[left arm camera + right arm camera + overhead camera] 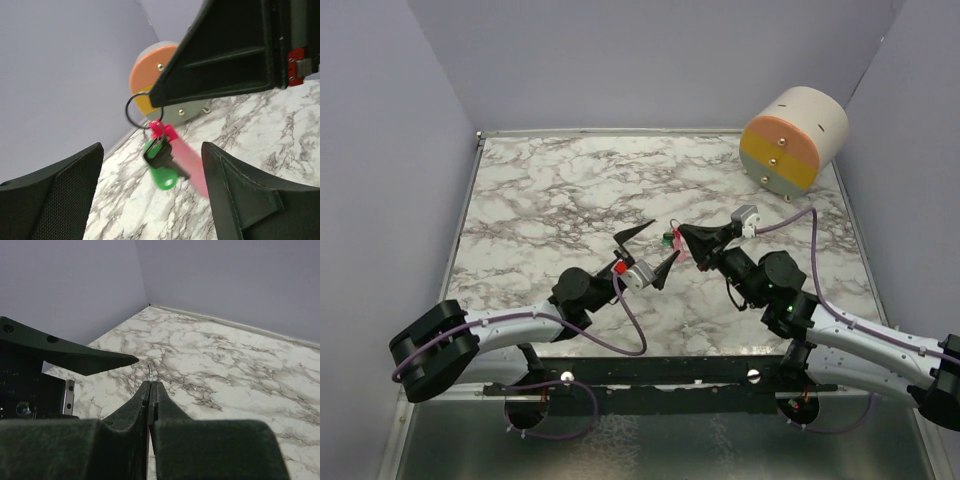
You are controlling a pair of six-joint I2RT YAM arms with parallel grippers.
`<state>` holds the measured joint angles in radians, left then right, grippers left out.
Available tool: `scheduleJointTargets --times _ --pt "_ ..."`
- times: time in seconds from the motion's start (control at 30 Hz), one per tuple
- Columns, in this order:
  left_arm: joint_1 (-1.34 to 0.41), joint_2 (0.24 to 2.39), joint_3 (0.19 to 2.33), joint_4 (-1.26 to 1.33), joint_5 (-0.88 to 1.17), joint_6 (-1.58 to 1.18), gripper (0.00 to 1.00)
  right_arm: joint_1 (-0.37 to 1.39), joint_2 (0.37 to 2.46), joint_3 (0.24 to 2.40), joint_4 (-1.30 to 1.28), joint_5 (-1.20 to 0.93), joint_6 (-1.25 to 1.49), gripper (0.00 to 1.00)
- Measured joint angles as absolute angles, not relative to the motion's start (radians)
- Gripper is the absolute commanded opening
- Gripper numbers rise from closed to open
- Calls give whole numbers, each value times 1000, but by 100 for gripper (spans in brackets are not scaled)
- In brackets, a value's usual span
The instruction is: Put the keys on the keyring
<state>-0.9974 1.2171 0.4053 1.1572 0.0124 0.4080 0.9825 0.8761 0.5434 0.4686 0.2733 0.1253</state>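
My right gripper [686,240] is shut on the thin metal keyring [136,111] and holds it above the marble table. In the right wrist view its jaws [150,385] are pressed together, and an edge of the ring [150,372] pokes out of their tip. The bright green key [164,175] and the longer pink-red key [186,159], which is blurred, hang from the ring together with a small black piece. They show as a tiny cluster [670,238] in the top view. My left gripper [653,252] is open and empty, its fingers [55,195] on either side just below the hanging keys.
A cream cylinder with an orange and yellow face [792,140] lies at the table's back right and also shows behind the ring in the left wrist view [150,75]. Grey walls enclose the marble table [550,190] on three sides.
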Motion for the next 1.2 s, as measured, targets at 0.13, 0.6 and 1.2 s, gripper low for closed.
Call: scheduleJointTargets --times 0.13,0.6,1.2 --pt "-997 1160 366 1167 -45 402 77 982 848 543 467 273 109 1" --pt "-952 1085 451 1026 -10 307 37 982 782 487 448 269 44 1" --pt "-891 1127 574 807 242 218 42 982 764 482 427 212 23 1"
